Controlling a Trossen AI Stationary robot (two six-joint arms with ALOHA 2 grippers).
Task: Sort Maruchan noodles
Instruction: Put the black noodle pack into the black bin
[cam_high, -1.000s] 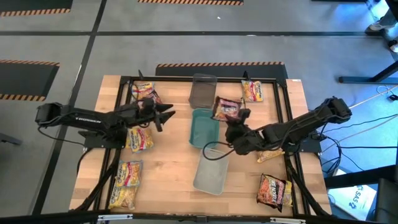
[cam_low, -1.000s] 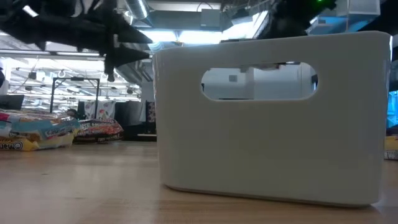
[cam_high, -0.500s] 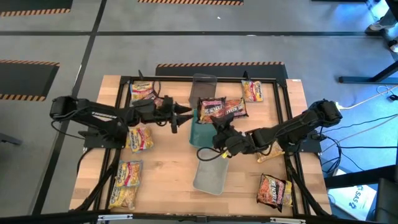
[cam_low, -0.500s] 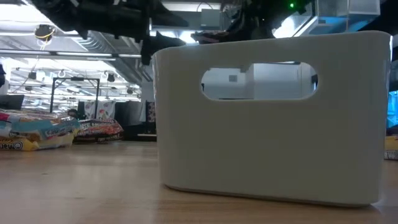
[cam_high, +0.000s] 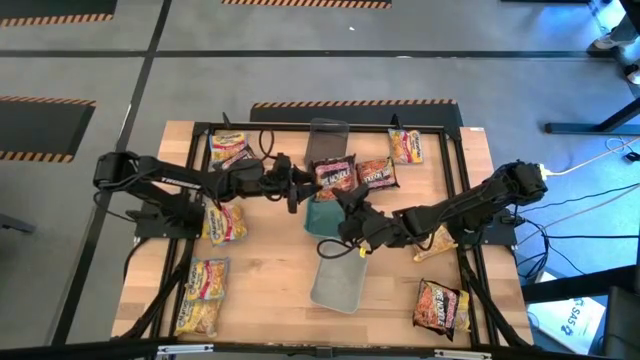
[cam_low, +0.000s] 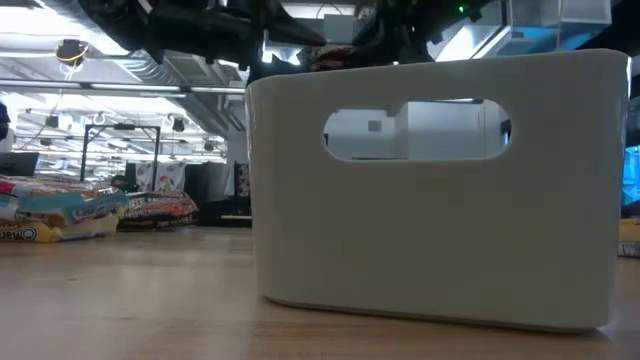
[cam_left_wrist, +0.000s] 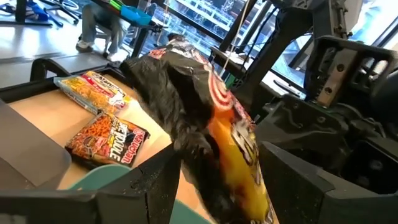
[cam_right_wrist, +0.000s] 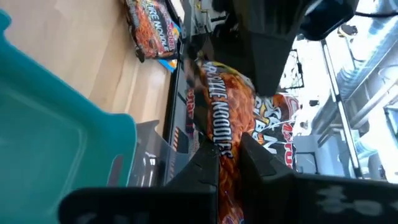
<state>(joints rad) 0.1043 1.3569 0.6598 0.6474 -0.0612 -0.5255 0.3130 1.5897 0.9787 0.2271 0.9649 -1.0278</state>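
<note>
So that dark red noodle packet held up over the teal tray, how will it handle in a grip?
The dark red packet is pinched by the right gripper at one edge and holds its shape, so probably fairly stiff inside and light. Its crinkly wrapper looks glossy, so likely slippery.

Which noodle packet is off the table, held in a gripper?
The dark red-brown crinkly packet above the teal plastic tray, clamped by the right gripper; the others lie flat.

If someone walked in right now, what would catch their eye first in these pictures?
Both arms meet over the teal tray mid-table: the right gripper holds a dark red-brown noodle packet aloft, and the open left gripper reaches for it. In the low view, a white bin fills most of the frame.
</note>
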